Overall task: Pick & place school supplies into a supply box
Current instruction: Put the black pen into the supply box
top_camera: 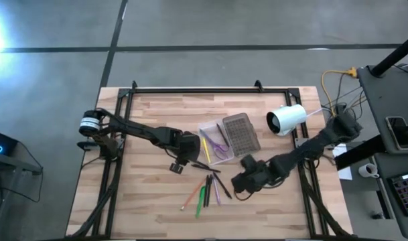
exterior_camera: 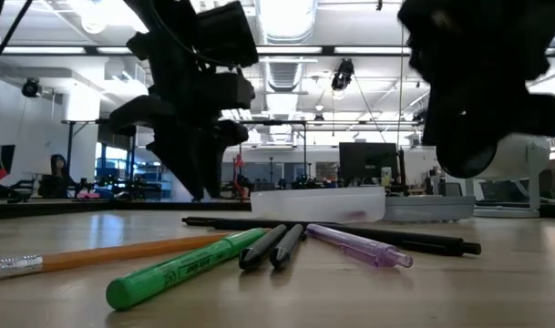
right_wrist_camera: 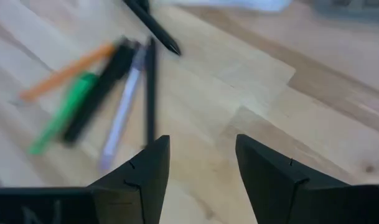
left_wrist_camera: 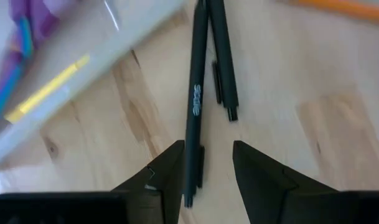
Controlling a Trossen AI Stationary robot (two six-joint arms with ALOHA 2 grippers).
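Left gripper [left_wrist_camera: 206, 163] open, straddling black pen [left_wrist_camera: 195, 106]: light, stiff, slippery; pinch mid-barrel. Right gripper [right_wrist_camera: 203, 162] open, empty.

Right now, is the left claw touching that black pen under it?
No. In the left wrist view the black pen runs beside one finger of the open left claw, but the low view shows a gap beneath the claw.

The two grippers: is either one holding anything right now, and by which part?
Nothing is held. The left gripper hangs open over a black pen, not clamping it; the right gripper is open above bare table.
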